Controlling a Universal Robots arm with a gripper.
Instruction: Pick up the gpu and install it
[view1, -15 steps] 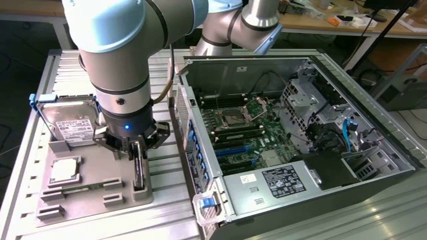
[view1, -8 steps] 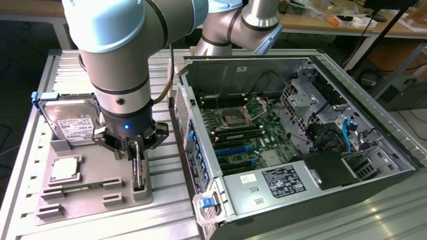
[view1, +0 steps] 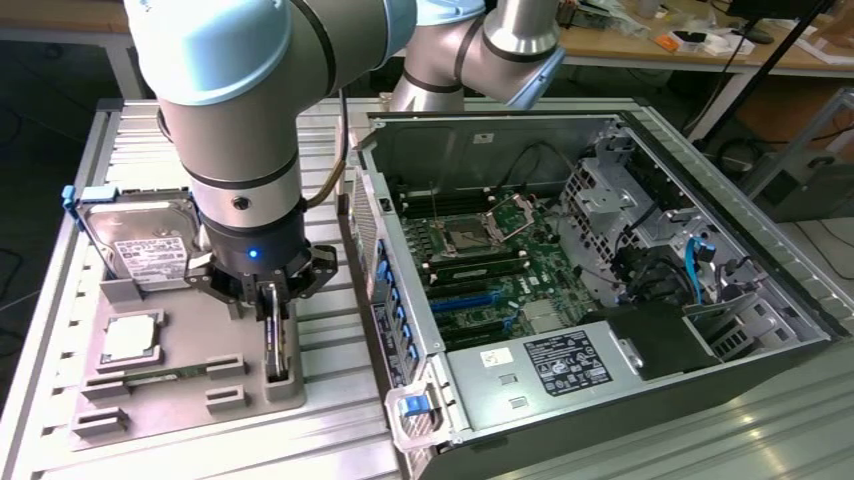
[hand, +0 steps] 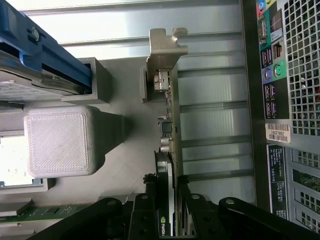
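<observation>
One gripper, lower left in the exterior view, pinches the gpu standing on edge in its grey tray, the pick-up step, which likely calls next for a straight lift.

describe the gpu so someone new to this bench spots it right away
The grey tray lies beside the open case, on the exterior view's left. On its edge nearest the case, the thin dark gpu stands upright in the pincer. Its neighbours, CPU and memory stick, lie flat.

The ribbed table bears a grey tray and computer case.
</observation>
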